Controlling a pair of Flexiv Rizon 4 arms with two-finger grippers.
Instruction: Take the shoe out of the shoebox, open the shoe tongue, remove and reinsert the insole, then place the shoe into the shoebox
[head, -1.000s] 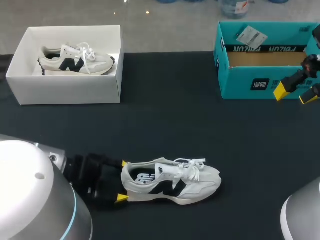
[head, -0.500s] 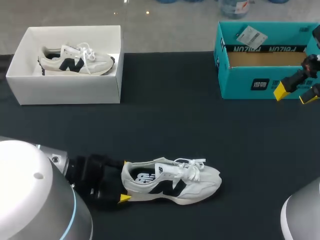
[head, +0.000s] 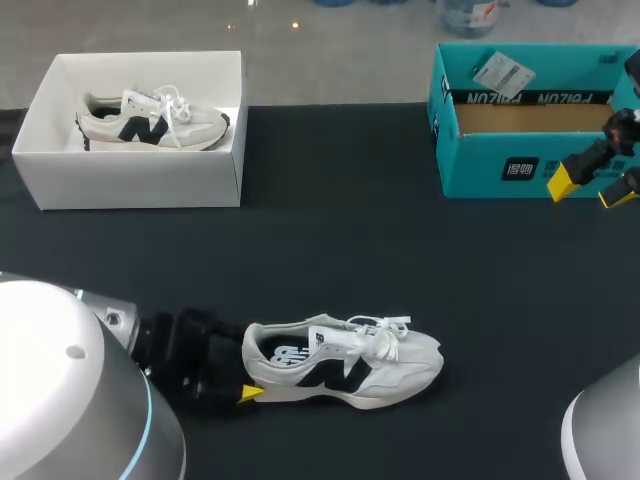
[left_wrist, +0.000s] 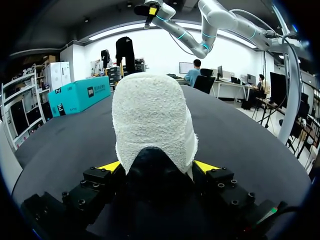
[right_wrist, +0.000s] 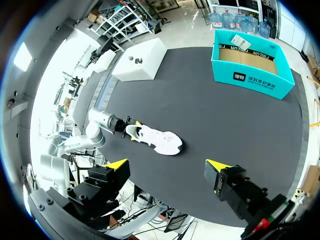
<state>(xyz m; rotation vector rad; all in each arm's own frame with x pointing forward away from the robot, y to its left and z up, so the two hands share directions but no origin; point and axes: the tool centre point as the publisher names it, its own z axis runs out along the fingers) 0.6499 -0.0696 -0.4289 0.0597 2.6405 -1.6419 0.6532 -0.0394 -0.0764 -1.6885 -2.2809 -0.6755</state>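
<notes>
Over the last second our left tool (left_wrist: 158, 167) has closed its yellow tips onto the heel of the shoe (head: 345, 362), which lies on the table (head: 330, 250) well apart from the white shoebox (head: 140, 180), so we judge it steadied for opening the tongue; our right tool (head: 589, 190) hangs open.

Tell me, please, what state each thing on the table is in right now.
shoe: on the table, outside both boxes
left gripper: jaws shut on the shoe's heel
right gripper: jaws open, holding nothing
white shoebox: open, second shoe inside
teal box: open, no shoe inside
</notes>
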